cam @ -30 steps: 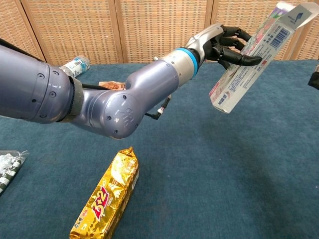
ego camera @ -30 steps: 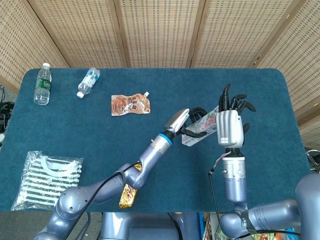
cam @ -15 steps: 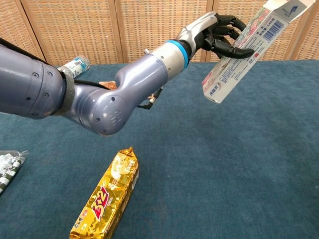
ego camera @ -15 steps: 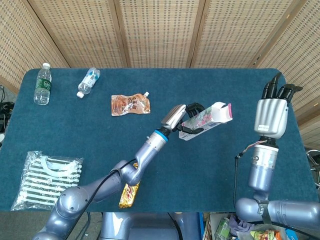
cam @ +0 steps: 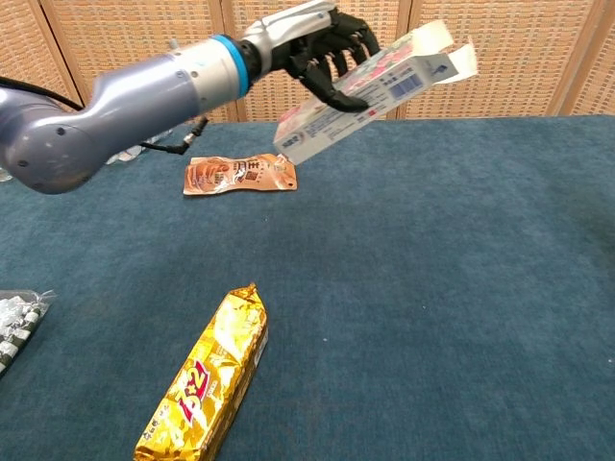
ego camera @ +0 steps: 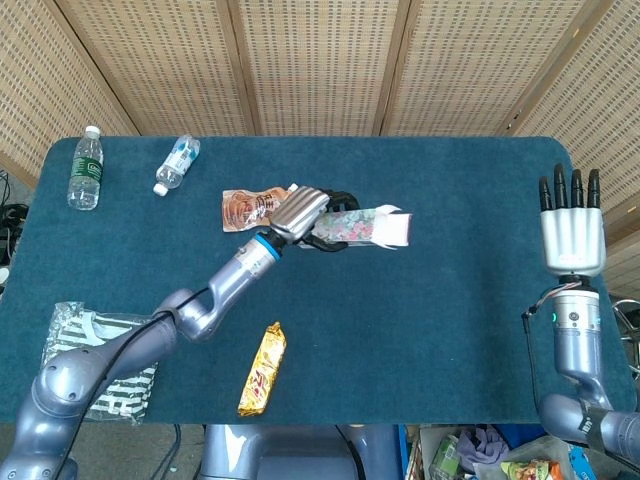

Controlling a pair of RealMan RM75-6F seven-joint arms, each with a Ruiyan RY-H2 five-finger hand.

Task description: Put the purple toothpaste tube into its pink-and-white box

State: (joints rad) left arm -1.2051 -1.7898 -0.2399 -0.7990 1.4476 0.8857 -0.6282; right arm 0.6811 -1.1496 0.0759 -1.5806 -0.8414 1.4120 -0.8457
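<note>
Left hand (ego camera: 303, 212) raised above table, fingers (cam: 332, 60) curled in a grasp, right hand (ego camera: 572, 228) upright, fingers straight

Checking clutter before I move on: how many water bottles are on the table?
2, both at the far left of the table: one lying bottle near the corner, one lying bottle to its right. None seem hidden.

Pink-and-white box (cam: 370, 88), gold snack bar (cam: 207, 377), brown pouch (cam: 239, 175), striped black-and-white packet (ego camera: 95, 347), teal table (cam: 452, 288)
</note>
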